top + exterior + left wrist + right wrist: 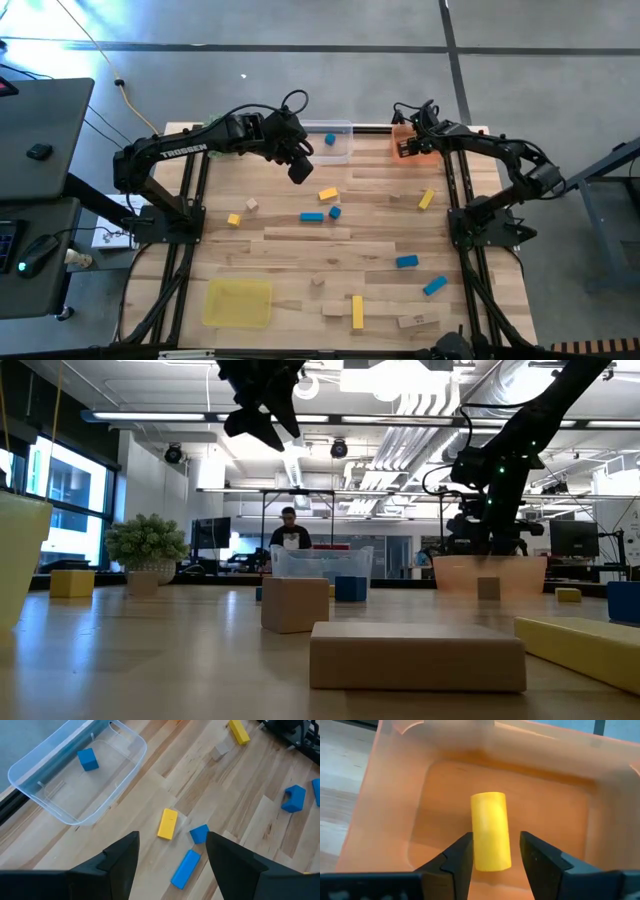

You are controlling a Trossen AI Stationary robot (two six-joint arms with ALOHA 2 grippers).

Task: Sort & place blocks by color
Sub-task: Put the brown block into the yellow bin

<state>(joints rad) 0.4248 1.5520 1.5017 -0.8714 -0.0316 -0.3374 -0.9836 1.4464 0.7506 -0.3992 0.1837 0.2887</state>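
Blocks are lying in two places: scattered over the counter (300, 250), and inside trays at its far edge. One blue cube (88, 759) is sitting in the clear tray (47, 795). A yellow bar (491, 831) is lying on the floor of the orange tray (390, 810), between the fingers of the right tool (495, 852), which are standing apart on either side of it; whether they are touching it cannot be told. On the counter's middle a yellow block (167, 823), a blue cube (199, 833) and a blue bar (185, 868) are lying close together. Plain wood blocks (417, 656) are resting near the front edge, beside a long yellow bar (357, 311). The left tool (172, 852) is hanging above the middle group, fingers wide apart and empty. A yellow tray (238, 302) is sitting at the front left. The counter is showing light wood planking. Beyond it, an office room with ceiling lights is showing, with a person (289, 530) sitting far back.
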